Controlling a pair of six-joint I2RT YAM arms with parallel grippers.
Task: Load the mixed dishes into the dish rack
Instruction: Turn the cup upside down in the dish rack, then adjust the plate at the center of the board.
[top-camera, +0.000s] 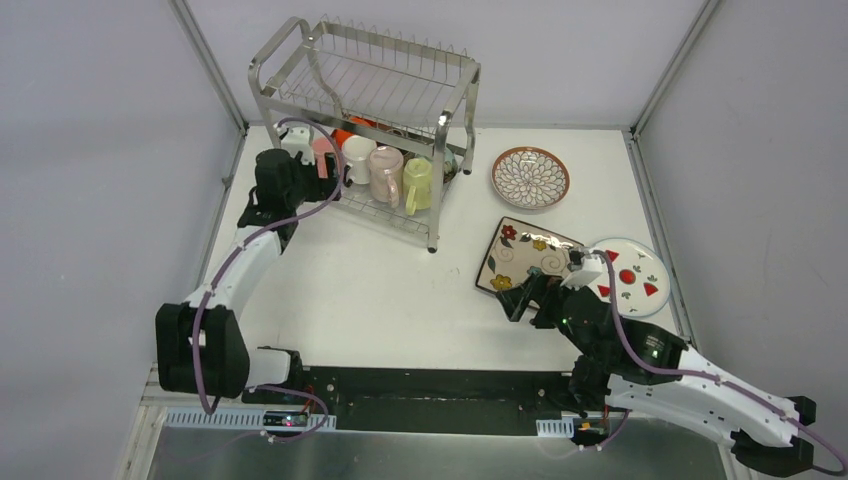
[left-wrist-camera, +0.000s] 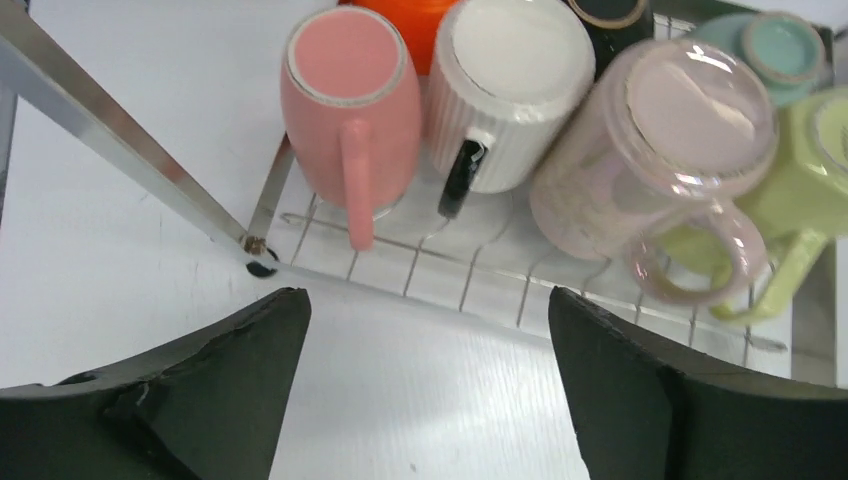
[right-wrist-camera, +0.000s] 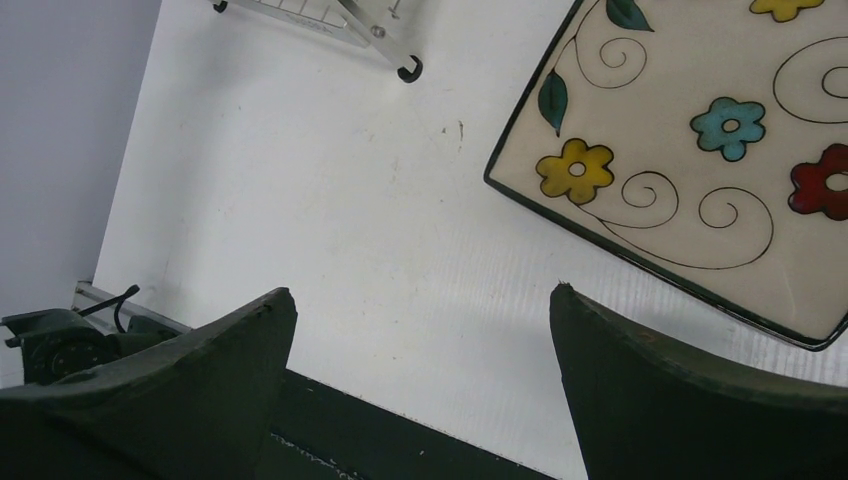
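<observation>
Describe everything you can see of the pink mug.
The pink mug is glossy, ceramic-looking and rounded, with a pale foot ring and one handle facing the wrist camera. It stands upside down on the rack's lower wire shelf, at the left end of the mug row, close beside the white mug. Nothing grips it.

You have one white table (top-camera: 380, 300). On it:
- dish rack (top-camera: 462, 68), right in front of your left gripper (left-wrist-camera: 430, 300);
- square floral cream plate (right-wrist-camera: 690, 150), just ahead of your right gripper (right-wrist-camera: 420, 295);
- white red-marked plate (top-camera: 632, 275), to that gripper's right;
- brown-rimmed petal-pattern plate (top-camera: 530, 177), farther ahead of it.
</observation>
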